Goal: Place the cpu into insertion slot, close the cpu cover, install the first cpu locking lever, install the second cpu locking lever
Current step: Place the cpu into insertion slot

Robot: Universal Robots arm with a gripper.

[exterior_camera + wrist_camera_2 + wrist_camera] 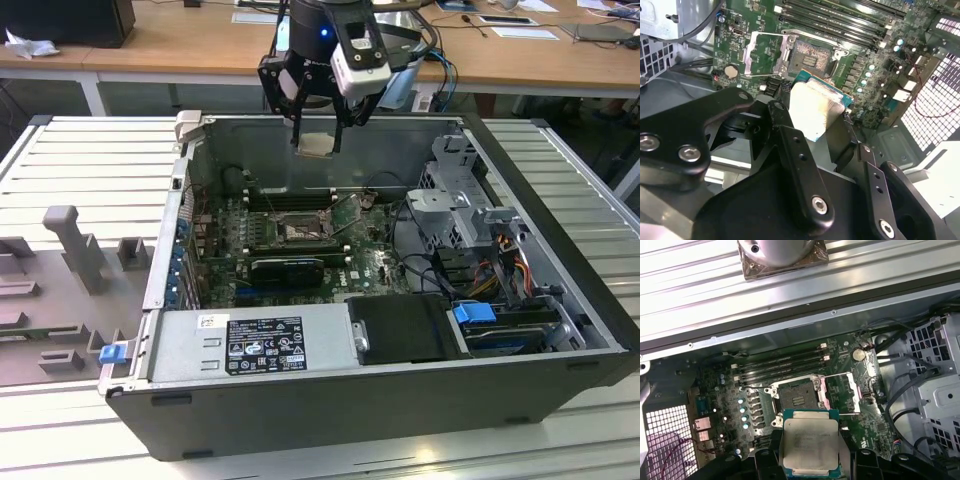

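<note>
gripper (318, 146) clamped on cpu (809, 442) — hovering by the far case (350, 405) wall, slot (298, 232) sits below and a bit nearer, cover (840, 392) flipped open.

Black gripper (318, 143), jointed linkage fingers (796, 165) with round silver screw heads (819, 205), white camera block (358, 64) at the wrist, small blue light (322, 33), dark cables (437, 55) looped alongside

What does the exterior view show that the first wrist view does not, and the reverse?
Exterior view: the whole open computer case, its power supply and a wooden desk behind. First wrist view: the coin battery, and the cpu cover plainly open beside the insertion slot. Both: the cpu held above the motherboard, and the memory slots.
</note>
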